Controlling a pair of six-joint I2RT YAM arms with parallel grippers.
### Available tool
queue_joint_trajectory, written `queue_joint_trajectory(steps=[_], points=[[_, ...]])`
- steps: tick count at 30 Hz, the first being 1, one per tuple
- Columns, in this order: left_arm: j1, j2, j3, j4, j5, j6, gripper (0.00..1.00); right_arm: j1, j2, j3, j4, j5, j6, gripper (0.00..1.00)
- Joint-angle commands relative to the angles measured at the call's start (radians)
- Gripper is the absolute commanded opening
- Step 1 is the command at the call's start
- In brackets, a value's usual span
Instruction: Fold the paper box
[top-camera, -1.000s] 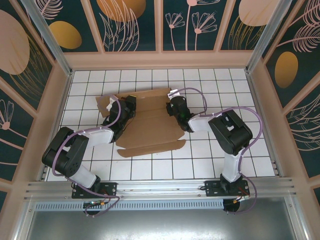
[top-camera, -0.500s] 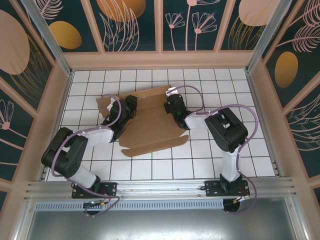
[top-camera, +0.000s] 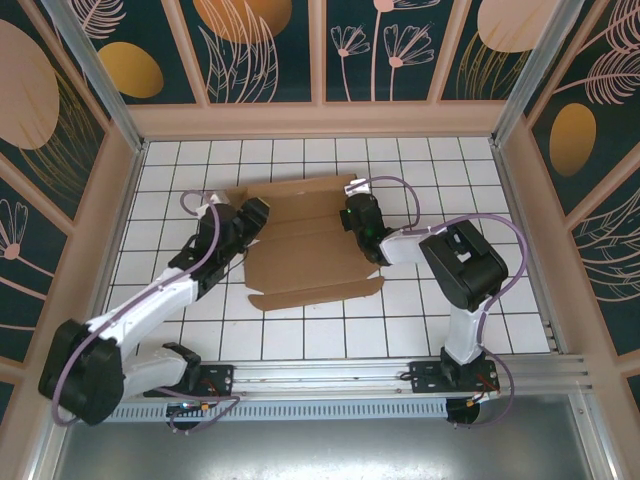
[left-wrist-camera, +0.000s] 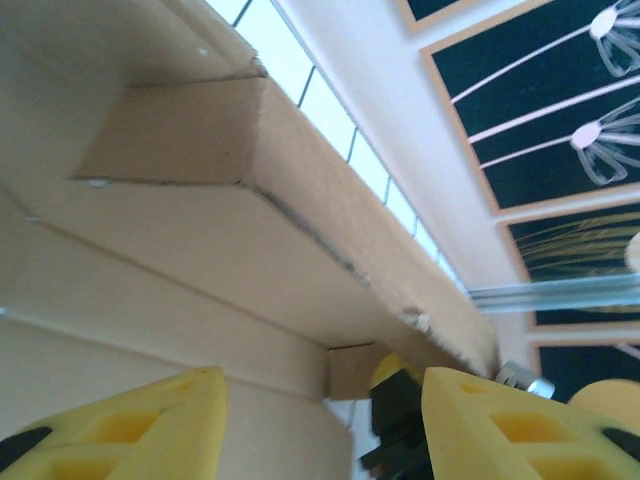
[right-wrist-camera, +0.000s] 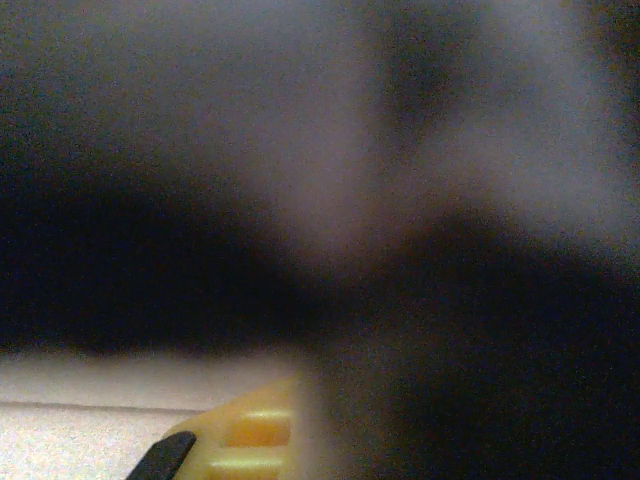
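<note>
Starting big: dark floral wall panels (top-camera: 260, 50) boxing in three sides, with a white gridded table (top-camera: 300, 335) underneath. Next down in size, the left arm (top-camera: 150, 300), stretched out long from the near-left corner toward the middle, and the right arm (top-camera: 460, 270), bent at the elbow and reaching leftward. Then the paper box (top-camera: 305, 250): plain brown cardboard, sitting mid-table a bit toward the far side, mostly flat with creases across it and a long flap along the near edge, sandwiched between the two grippers. Up close in the left wrist view, just a folded cardboard panel with a rough edge running diagonally, tiles and back wall peeking past it. Smaller stuff now. Left gripper (top-camera: 250, 215) parked at the box's left edge, jaws clearly parted, both yellow fingers (left-wrist-camera: 150, 430) spread wide with cardboard right in front of them. Right gripper (top-camera: 358, 218) over at the box's right edge, jaws closed up tight, but honestly can't tell whether there's cardboard pinched in there. Right wrist view way too dark and smeared to help, apart from one yellow fingertip (right-wrist-camera: 235, 440) poking in at the bottom.
</note>
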Motion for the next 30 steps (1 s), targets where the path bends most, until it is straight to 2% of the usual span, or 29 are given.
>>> queue_joint_trajectory(steps=[1,4,6,8,10,14,18,23,30], points=[[-0.005,-0.115,0.075,-0.225,-0.032,0.235,0.53,-0.003,-0.017,-0.008,-0.073,0.144,0.021,0.00],[0.006,-0.162,0.142,-0.227,0.004,0.382,0.54,-0.007,-0.036,-0.029,-0.066,0.157,0.027,0.00],[0.066,-0.114,0.210,-0.227,0.155,0.424,0.54,-0.006,-0.057,-0.054,-0.049,0.143,0.022,0.00],[0.142,-0.004,0.294,-0.257,0.331,0.439,0.54,-0.007,-0.072,-0.070,-0.054,0.128,0.016,0.00],[0.178,0.106,0.376,-0.304,0.428,0.477,0.54,-0.009,-0.087,-0.088,-0.054,0.113,0.027,0.00],[0.193,0.271,0.462,-0.332,0.516,0.523,0.54,-0.013,-0.107,-0.127,-0.039,0.062,0.058,0.00],[0.193,0.346,0.483,-0.315,0.516,0.527,0.54,-0.013,-0.113,-0.146,-0.030,0.049,0.059,0.00],[0.198,0.381,0.492,-0.364,0.375,0.585,0.54,-0.012,-0.118,-0.160,-0.018,0.025,0.063,0.00],[0.207,0.403,0.524,-0.375,0.359,0.599,0.52,-0.013,-0.118,-0.158,-0.018,0.022,0.057,0.00]])
